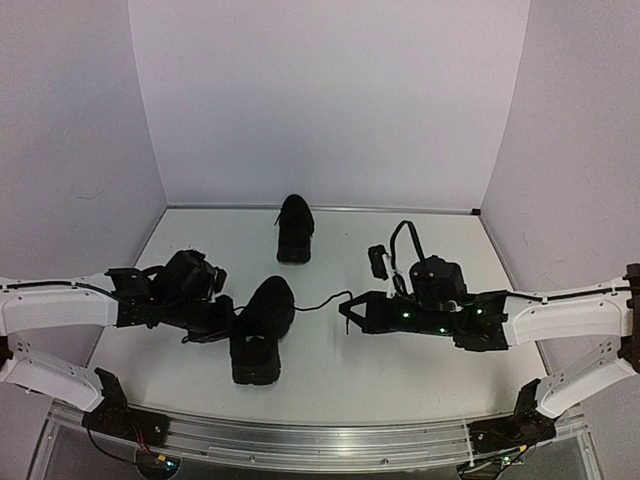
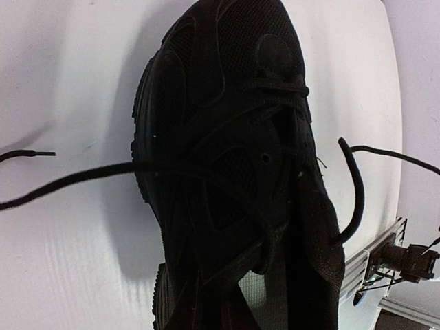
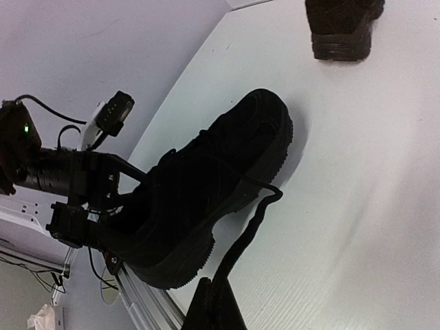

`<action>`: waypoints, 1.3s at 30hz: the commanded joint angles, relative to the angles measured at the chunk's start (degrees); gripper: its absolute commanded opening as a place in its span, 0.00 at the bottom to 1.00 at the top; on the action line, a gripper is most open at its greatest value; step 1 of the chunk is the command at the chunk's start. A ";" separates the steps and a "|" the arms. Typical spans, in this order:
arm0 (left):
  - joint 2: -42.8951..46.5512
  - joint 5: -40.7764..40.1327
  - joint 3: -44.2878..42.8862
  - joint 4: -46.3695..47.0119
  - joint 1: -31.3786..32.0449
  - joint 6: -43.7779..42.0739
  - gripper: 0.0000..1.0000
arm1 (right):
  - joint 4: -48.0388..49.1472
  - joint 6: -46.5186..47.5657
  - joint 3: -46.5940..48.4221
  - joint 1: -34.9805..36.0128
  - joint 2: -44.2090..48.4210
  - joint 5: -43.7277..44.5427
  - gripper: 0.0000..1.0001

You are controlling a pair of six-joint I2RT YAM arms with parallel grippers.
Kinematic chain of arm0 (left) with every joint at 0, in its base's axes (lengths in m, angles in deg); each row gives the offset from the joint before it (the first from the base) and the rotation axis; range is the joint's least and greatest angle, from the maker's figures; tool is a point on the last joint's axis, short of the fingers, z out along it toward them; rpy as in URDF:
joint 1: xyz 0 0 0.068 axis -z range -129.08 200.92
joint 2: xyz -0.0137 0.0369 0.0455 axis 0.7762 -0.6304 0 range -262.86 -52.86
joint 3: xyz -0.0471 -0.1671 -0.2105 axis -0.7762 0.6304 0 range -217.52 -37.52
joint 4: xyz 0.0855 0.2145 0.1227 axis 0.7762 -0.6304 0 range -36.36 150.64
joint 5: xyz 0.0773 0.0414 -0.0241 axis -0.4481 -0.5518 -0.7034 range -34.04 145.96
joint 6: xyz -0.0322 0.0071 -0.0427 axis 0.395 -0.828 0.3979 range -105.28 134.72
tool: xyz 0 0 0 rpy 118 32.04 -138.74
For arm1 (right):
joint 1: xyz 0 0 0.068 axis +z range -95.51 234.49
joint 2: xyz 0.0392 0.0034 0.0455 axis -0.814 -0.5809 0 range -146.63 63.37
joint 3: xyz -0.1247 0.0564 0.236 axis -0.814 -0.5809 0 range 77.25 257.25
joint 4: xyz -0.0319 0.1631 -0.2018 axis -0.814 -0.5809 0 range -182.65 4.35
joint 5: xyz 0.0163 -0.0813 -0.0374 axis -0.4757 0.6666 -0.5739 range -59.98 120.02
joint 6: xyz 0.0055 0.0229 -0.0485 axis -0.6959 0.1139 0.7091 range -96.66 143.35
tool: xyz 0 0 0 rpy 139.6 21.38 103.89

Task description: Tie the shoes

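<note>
The near black shoe (image 1: 262, 335) lies in front of centre, toe pointing away; it fills the left wrist view (image 2: 227, 103) and shows in the right wrist view (image 3: 199, 185). My left gripper (image 1: 222, 322) is at its left side by the collar, its dark fingers (image 2: 206, 306) over the pale insole, apparently shut on a lace (image 2: 69, 180) that crosses the shoe. My right gripper (image 1: 348, 310) is to the right of the shoe, shut (image 3: 214, 306) on the other lace (image 3: 247, 240), pulled out sideways (image 1: 315, 300). The second shoe (image 1: 294, 228) stands at the back.
An aluminium rail (image 1: 320, 440) runs along the table's near edge, close behind the near shoe's heel (image 3: 144, 302). White walls enclose the table on three sides. A loose lace end (image 2: 27, 153) lies on the table left of the shoe.
</note>
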 commanded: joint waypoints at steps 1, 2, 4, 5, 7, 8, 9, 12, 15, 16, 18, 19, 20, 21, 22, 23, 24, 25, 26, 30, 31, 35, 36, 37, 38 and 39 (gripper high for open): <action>-6.50 -0.78 -3.59 22.03 5.09 2.49 0.00 | -6.83 -5.94 -2.60 -0.43 4.63 7.57 0.00; -8.49 -1.49 -4.72 23.05 6.40 2.51 0.00 | -7.49 -6.57 -3.02 -0.46 5.46 8.28 0.00; -12.53 -2.51 -6.43 24.87 8.73 2.78 0.00 | -9.31 -7.70 -3.52 -0.65 7.12 9.81 0.00; -14.64 -3.05 -7.26 25.83 9.74 3.35 0.00 | -10.16 -8.15 -3.73 -0.72 7.93 10.55 0.00; -19.25 -3.74 -9.34 28.46 11.28 4.83 0.00 | -11.77 -8.83 -4.06 -1.01 9.05 11.46 0.00; -21.06 -5.21 -10.99 28.75 12.02 5.66 0.00 | -12.35 -9.15 -4.13 -1.22 9.48 11.70 0.00; -23.11 -6.30 -12.28 29.06 12.91 6.25 0.00 | -13.00 -9.33 -4.15 -1.49 9.81 11.83 0.00; -27.55 -8.81 -15.35 29.05 15.30 7.68 0.00 | -15.01 -9.42 -3.55 -2.31 10.30 12.17 0.00; -29.78 -12.09 -14.98 31.03 17.34 10.81 0.00 | -16.78 -9.32 -2.74 -3.28 10.53 12.21 0.00; -30.54 -12.68 -14.98 32.00 17.87 11.84 0.01 | -16.99 -9.17 -2.54 -3.60 10.63 12.16 0.00; -32.78 -12.02 -15.75 34.08 18.93 11.64 0.04 | -18.41 -8.81 -2.07 -4.58 10.89 11.88 0.00; -33.98 -11.27 -17.10 34.70 19.47 9.85 0.09 | -18.97 -8.42 -1.83 -5.19 11.05 11.51 0.00; -35.10 -10.36 -18.72 34.57 20.11 7.16 0.16 | -19.67 -8.03 -1.56 -5.82 11.23 11.21 0.00; -36.14 -9.68 -21.01 33.17 20.60 4.82 0.24 | -20.18 -7.48 -1.31 -6.76 11.39 10.79 0.00; -37.07 -8.77 -23.45 31.06 21.18 2.03 0.31 | -20.74 -6.83 -1.11 -7.72 11.66 10.26 0.00; -37.43 -8.43 -25.01 29.38 21.57 0.11 0.37 | -21.53 -6.22 -1.00 -8.86 12.03 9.63 0.00; -37.33 -8.08 -25.73 28.64 21.84 -1.22 0.43 | -22.27 -5.61 -0.96 -9.86 12.46 9.17 0.00; -36.49 -8.05 -25.65 28.27 21.90 -2.10 0.50 | -22.90 -4.78 -0.84 -11.09 12.88 8.50 0.00; -35.31 -8.09 -25.42 27.91 21.89 -3.01 0.57 | -23.49 -4.07 -0.72 -12.47 13.32 7.67 0.00; -28.44 -10.27 -25.29 19.43 21.09 -9.41 0.67 | -26.83 -0.74 1.04 -15.76 14.74 5.43 0.00; -26.38 -10.24 -25.22 17.15 20.02 -9.99 0.69 | -27.85 -0.32 1.61 -16.16 15.13 5.17 0.00; -18.71 -10.45 -20.41 8.98 14.19 -6.43 0.72 | -30.43 1.23 2.10 -16.31 15.20 2.92 0.00; -16.36 -10.78 -18.50 8.08 12.94 -5.50 0.74 | -30.79 1.64 1.81 -16.34 14.86 2.13 0.00; -14.67 -11.61 -16.32 6.85 11.66 -3.57 0.75 | -31.19 2.22 1.56 -16.30 14.17 1.44 0.00; -13.23 -12.32 -15.01 4.70 10.67 -1.94 0.76 | -31.48 3.15 1.30 -16.33 13.34 0.43 0.00; -12.08 -12.54 -13.43 2.99 9.29 -0.27 0.77 | -31.69 4.04 1.11 -16.34 12.01 -0.97 0.00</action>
